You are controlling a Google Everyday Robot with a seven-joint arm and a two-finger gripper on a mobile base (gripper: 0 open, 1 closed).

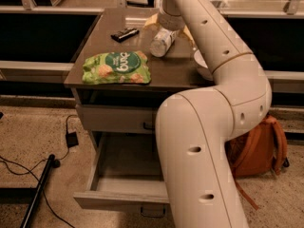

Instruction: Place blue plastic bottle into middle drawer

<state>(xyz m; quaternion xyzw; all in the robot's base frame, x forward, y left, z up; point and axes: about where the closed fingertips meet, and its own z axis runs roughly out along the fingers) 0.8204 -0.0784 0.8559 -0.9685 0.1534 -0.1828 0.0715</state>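
The blue plastic bottle [161, 42] lies on its side at the back of the brown cabinet top [164, 72], white cap toward the front left. My gripper [166, 30] is at the end of the white arm, right over the bottle's rear end; its open fingers show on both sides of the wrist. The middle drawer [124, 172] is pulled out wide below and looks empty inside; its dark loop handle [152, 213] shows at the front. The shallower drawer above it [116, 118] is shut.
A green snack bag [117, 68] lies at the front left of the top. A black bar [124, 33] lies at the back left. A white bowl [202, 69] sits half hidden behind my arm. An orange backpack [260, 146] stands on the floor right; cables and a black pole [37, 191] lie left.
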